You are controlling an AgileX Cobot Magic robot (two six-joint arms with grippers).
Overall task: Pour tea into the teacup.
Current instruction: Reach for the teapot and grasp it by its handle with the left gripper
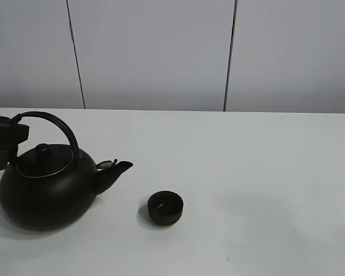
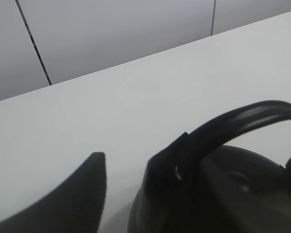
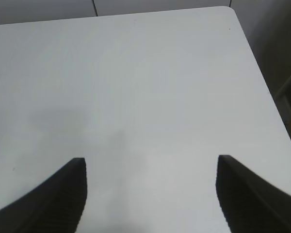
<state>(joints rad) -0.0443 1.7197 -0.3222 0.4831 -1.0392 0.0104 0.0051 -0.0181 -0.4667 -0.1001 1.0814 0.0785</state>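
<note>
Left tool [image 2: 199, 162] released, straddling kettle handle [image 2: 242, 119] | right tool [image 3: 152, 167] released, over table [image 3: 136, 73] | teacup [image 1: 165, 207]: high view only

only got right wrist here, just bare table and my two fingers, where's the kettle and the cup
observer: the kettle stands on the left of the table in the high view, with its spout pointing right.
operator: and the cup
observer: the teacup sits upright just right of the spout, apart from the kettle.
operator: left arm on it yet
observer: the left gripper is at the arched handle; I can't tell if it's closed on it.
</note>
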